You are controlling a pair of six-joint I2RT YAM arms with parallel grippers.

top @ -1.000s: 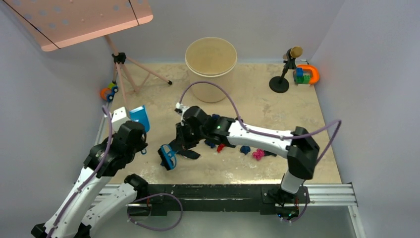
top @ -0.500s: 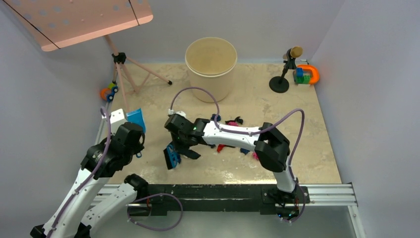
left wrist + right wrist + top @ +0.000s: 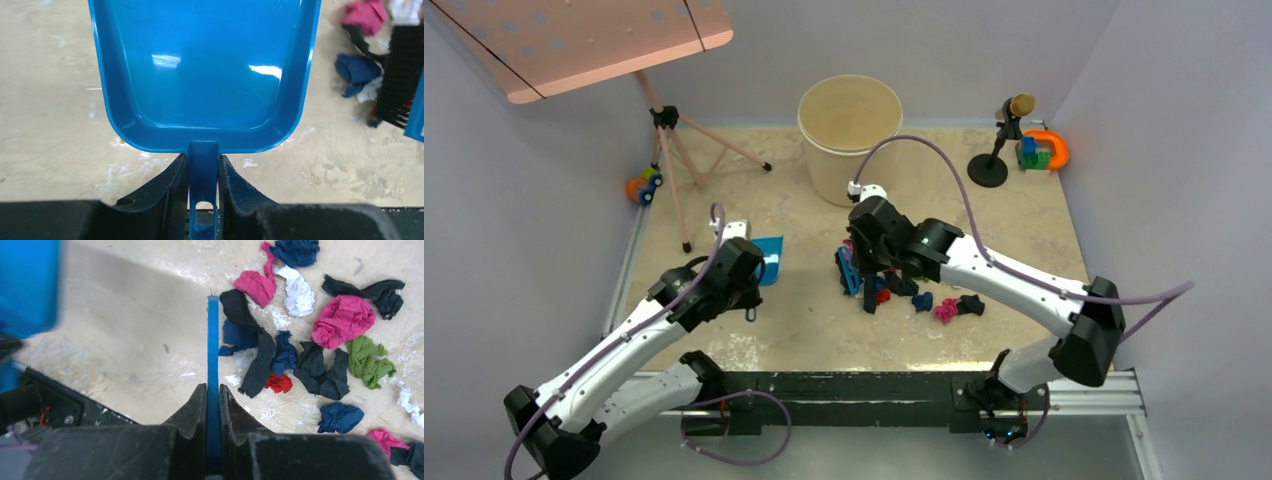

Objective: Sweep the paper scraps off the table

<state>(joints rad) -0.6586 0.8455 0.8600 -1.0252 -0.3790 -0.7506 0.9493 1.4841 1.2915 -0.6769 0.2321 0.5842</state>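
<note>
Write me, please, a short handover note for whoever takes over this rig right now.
Left gripper: shut on the handle of the blue dustpan, which is empty.
Right gripper: shut on the blue brush.
The paper scraps lie loosely spread out on the table, right beside the brush. Bare tabletop separates the dustpan from the brush.
Done: both tools in hand.
Left: bring the dustpan up to the scraps, sweep every scrap in and carry them off the table.
</note>
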